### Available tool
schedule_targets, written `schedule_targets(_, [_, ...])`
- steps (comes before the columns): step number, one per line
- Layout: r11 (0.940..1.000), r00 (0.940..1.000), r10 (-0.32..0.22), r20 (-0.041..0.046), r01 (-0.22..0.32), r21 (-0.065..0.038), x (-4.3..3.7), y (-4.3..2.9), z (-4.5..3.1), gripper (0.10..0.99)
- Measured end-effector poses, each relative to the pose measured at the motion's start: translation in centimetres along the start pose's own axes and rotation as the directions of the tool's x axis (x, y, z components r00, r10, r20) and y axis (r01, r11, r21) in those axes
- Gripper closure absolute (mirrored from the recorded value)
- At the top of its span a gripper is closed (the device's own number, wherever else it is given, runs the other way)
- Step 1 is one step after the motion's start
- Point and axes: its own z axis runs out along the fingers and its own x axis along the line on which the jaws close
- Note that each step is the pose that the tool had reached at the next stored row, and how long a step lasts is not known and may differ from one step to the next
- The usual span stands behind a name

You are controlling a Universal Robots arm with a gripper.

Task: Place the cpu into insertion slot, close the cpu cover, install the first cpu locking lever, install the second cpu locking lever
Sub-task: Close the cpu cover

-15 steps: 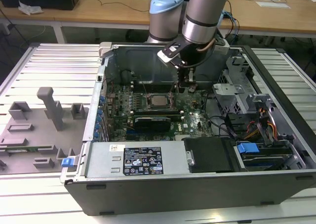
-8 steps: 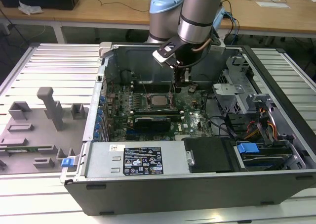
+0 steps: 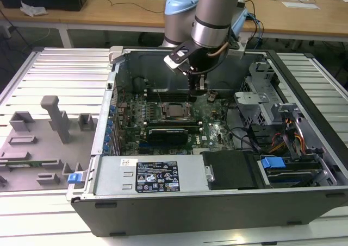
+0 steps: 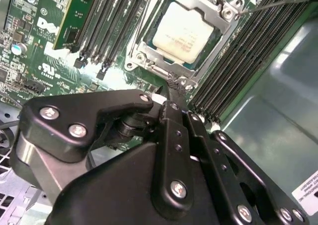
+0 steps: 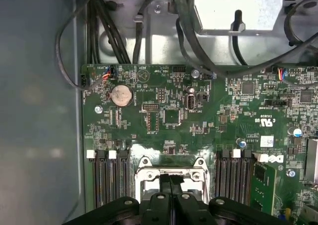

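Grey steel computer case (image 3: 217, 213) lies open, with the broad green circuit board (image 5: 169, 115) on its floor. The black two-finger gripper (image 4: 171, 88) hovers low at the socket's edge, fingers pressed together, nothing visible between them. The thin square silver cpu cover (image 4: 144, 53) is down, framing the small flat silver-topped cpu (image 4: 183, 34), which sits in the dark-framed insertion slot (image 4: 174, 77). That chip looks light, stiff and fragile; I'd take it by its edges, never by the contact face. One thin wire lever (image 4: 268, 4) stands clear.
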Motion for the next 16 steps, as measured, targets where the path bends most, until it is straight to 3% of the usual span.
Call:
schedule_targets(3, [0.9997, 1.0000, 0.000, -0.0001, 0.000, -0.026, 0.00, -0.59, 0.11, 0.980])
schedule_targets(4, [0.9991, 1.0000, -0.001, -0.0002, 0.001, -0.043, 0.00, -1.03, 0.21, 0.980])
schedule_targets(8, [0.9986, 1.0000, -0.001, 0.0000, 0.001, -0.053, -0.20, -2.60, 0.50, 0.980])
schedule_targets(16, [0.9978, 1.0000, -0.001, 0.0000, 0.001, -0.067, -0.88, -4.71, 1.11, 0.980])
